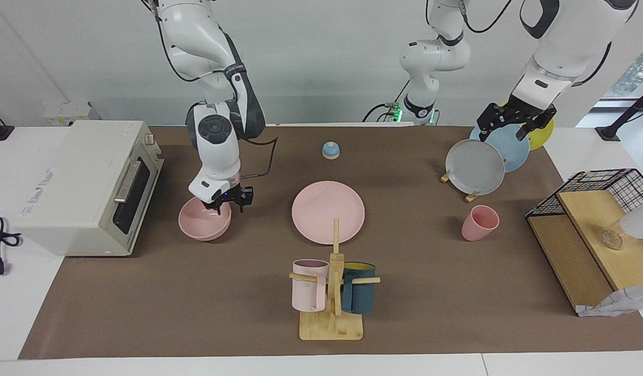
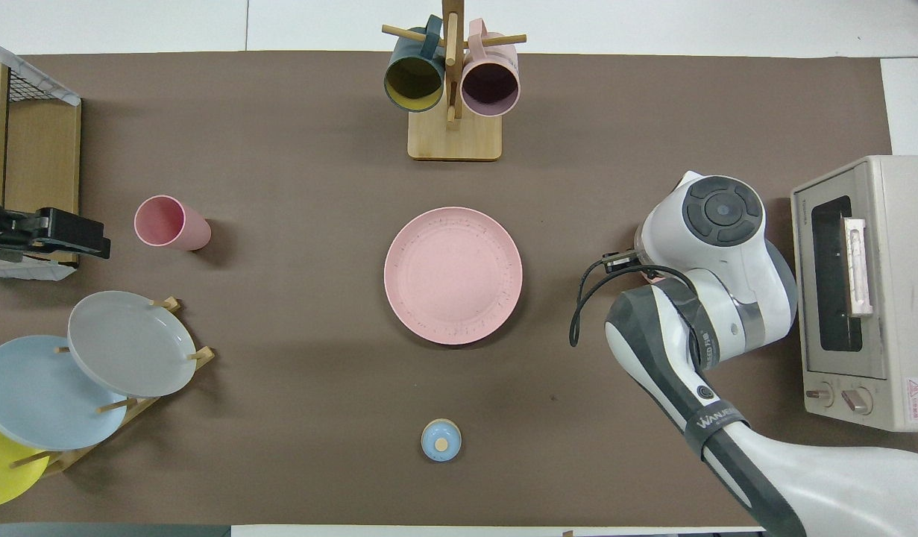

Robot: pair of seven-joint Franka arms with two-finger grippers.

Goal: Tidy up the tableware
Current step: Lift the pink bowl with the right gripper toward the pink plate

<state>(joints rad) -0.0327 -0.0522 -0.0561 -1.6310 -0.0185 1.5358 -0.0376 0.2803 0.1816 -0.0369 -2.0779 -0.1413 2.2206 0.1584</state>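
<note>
Tableware in matte pink, spread over the brown desk (image 1: 143, 313). Wide flat plate (image 1: 328, 211) lying at the middle, just nearer to the robots than the wooden mug tree (image 1: 331, 313) with its pale pink and dark teal mugs. Rounded bowl (image 1: 203, 225) toward the right arm's end, upright, in front of the toaster oven (image 1: 86, 185), well apart from the plate. Small tapered cup (image 1: 479, 223) toward the left arm's end, upright, a little farther from the robots than the rack of grey, blue and yellow plates (image 1: 475, 167).

Right hand (image 1: 230, 204) down low at the bowl's robot-side rim, fingers apart; touching or not, cannot tell. Hidden under the arm from overhead, bowl too.

Left hand (image 1: 504, 130) raised high on the cup's side of the plate rack, fingers spread, holding nothing.
</note>
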